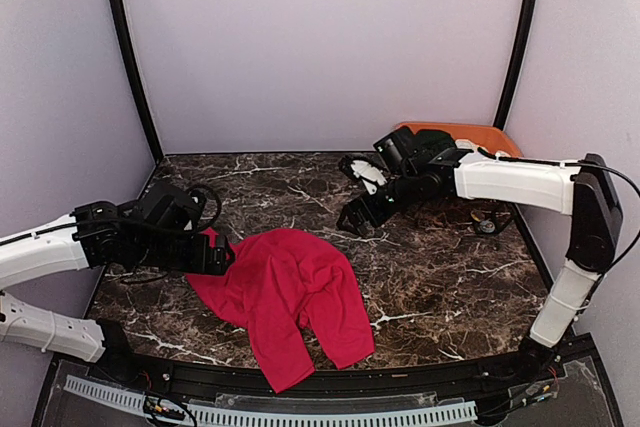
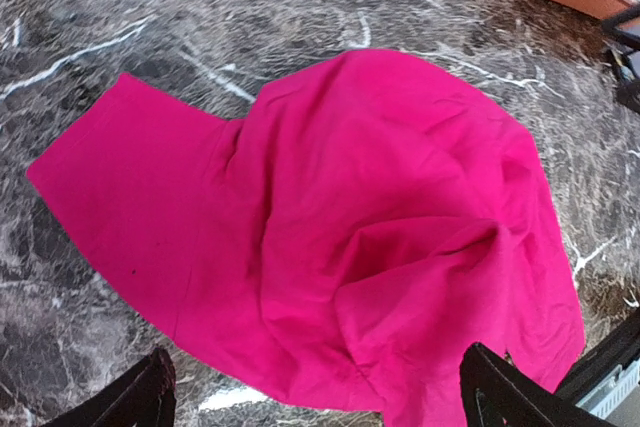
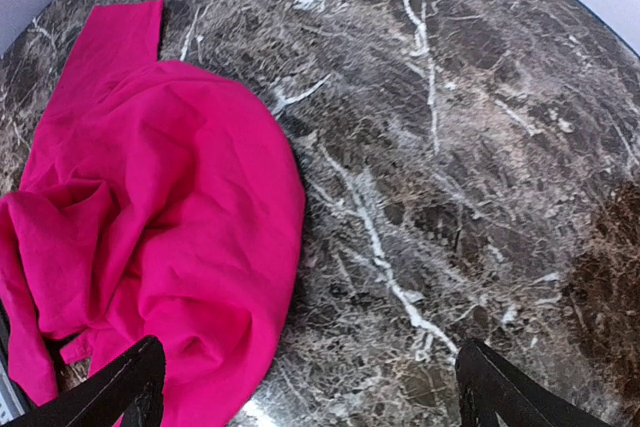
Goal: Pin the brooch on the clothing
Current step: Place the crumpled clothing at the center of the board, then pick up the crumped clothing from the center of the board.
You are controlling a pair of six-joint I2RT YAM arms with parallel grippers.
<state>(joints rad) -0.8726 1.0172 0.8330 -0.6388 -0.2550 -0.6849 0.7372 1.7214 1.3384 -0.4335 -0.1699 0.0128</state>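
1. The left claw (image 1: 216, 252) sits at the left edge of the red T-shirt (image 1: 290, 292), left of centre in the top view. In its own wrist view its two dark fingers stand wide apart at the bottom corners, so we read it as spread and gripping nothing. It does not touch the cloth.
2. The right claw (image 1: 352, 192) hangs over bare marble table (image 1: 440, 287) just above centre in the top view, apart from the shirt. Its fingers are likewise splayed at the bottom corners of the right wrist view, and nothing sits between them.
3. The T-shirt lies crumpled in the lower middle of the top view, folded over itself with one sleeve pointing to the bottom edge. It fills the left wrist view and the left half of the right wrist view.
4. We see no brooch in any view. An orange tray (image 1: 475, 133) holding a dark green garment (image 1: 432, 137) stands at the upper right, and a small dark object (image 1: 490, 222) lies near the right edge, too small to name.
5. We judge the task to be at its start: neither claw carries a pin and the cloth is bunched.
6. The next move, we think, calls for a flat, taut patch of shirt, one claw pinning the cloth down while the other finds and fetches the brooch.
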